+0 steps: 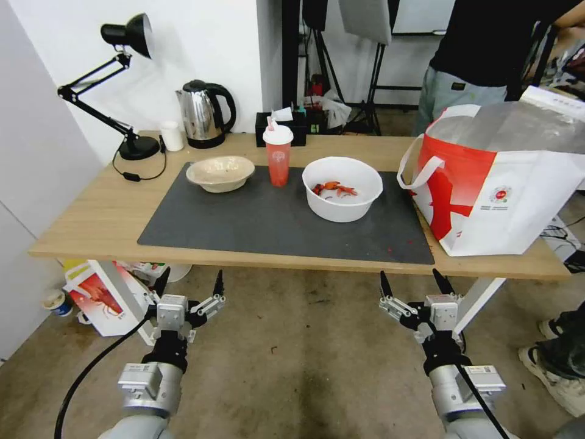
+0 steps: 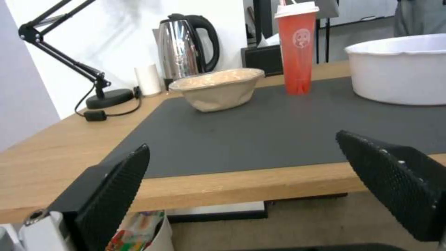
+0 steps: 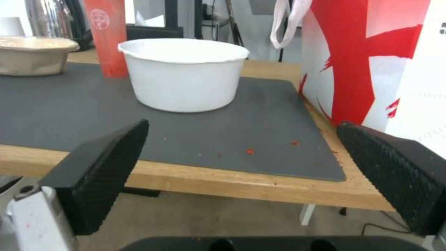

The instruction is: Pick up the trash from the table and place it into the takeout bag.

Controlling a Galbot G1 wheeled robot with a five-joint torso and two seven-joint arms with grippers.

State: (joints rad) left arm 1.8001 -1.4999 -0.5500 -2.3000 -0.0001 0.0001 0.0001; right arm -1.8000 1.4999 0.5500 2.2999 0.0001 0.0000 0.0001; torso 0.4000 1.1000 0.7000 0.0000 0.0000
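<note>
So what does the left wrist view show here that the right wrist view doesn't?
Left wrist view alone: the desk lamp, the small white cup and the open left gripper short of the table edge. Right wrist view alone: the takeout bag, red crumbs on the mat and the open right gripper. Both: beige bowl, red drink cup, white bowl, kettle, grey mat.
</note>
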